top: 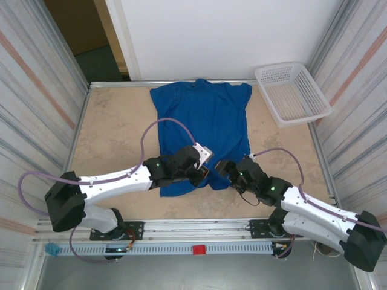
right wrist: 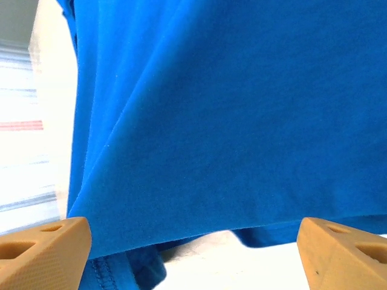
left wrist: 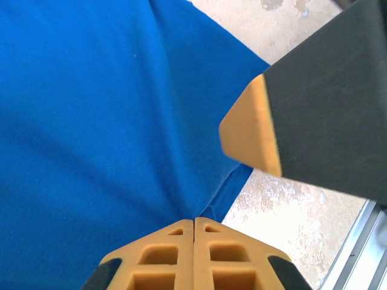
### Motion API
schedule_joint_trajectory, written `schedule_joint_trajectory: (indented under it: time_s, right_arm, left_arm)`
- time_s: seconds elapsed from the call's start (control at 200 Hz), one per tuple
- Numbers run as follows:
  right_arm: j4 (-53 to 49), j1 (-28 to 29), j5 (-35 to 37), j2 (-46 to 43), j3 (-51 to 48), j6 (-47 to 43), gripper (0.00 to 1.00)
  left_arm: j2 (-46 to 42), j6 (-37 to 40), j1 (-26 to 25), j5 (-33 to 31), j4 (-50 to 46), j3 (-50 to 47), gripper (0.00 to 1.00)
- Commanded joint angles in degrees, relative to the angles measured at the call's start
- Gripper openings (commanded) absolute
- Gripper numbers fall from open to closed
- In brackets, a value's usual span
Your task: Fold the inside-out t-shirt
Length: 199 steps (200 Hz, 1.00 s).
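The inside-out t-shirt (top: 202, 115) lies spread on the table, royal blue, collar at the far edge and hem toward the arms. My left gripper (top: 202, 172) is at the near hem, its jaws shut, and creases in the blue cloth (left wrist: 109, 121) run into the closed tips (left wrist: 193, 219). My right gripper (top: 222, 169) sits just to the right of it at the same hem. Its jaws stand wide open, and the hem edge (right wrist: 199, 226) hangs between the two fingertips (right wrist: 42, 254) without being pinched. One right finger (left wrist: 254, 130) shows close by in the left wrist view.
A white lattice basket (top: 291, 93) stands at the back right corner. Bare tan tabletop (top: 115, 127) lies left and right of the shirt. A metal rail (top: 181, 226) runs along the near edge, and striped walls close in both sides.
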Motion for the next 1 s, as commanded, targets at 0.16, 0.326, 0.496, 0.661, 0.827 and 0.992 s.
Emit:
schedule_joint_trajectory:
  time_s: [0.16,0.326,0.496,0.661,0.827,0.992]
  right_arm:
    - [8.52,2.25,4.95,0.64,-0.77,13.9,0.92]
    - [11.76,2.27,4.49,3.13,0.25,16.8,0.95]
    - [13.84,5.28,5.23,6.19,1.32,19.89,0.95]
    - [16.01,6.58,8.17,8.46,1.47,22.12,0.96]
    - [17.55,4.3,9.4,11.85,2.61,21.77,0.91]
    - [18.6,1.4,7.21,13.48,5.83,17.97,0.77]
  left_arm:
    - [-2.16,-1.39,-0.26,-1.1,2.24,-0.93,0.0]
    - [-2.71,-1.65,-0.23,-1.33,3.07,-1.27,0.0]
    - [-3.62,-1.75,-0.29,-2.61,3.31,-1.36,0.0]
    - [-4.25,-1.97,-0.29,-2.39,3.94,-1.93,0.0]
    - [-4.89,-1.9,-0.38,-1.57,3.92,-3.03,0.0]
    - [-5.44,-1.23,-0.39,-0.35,3.92,-4.34,0.0]
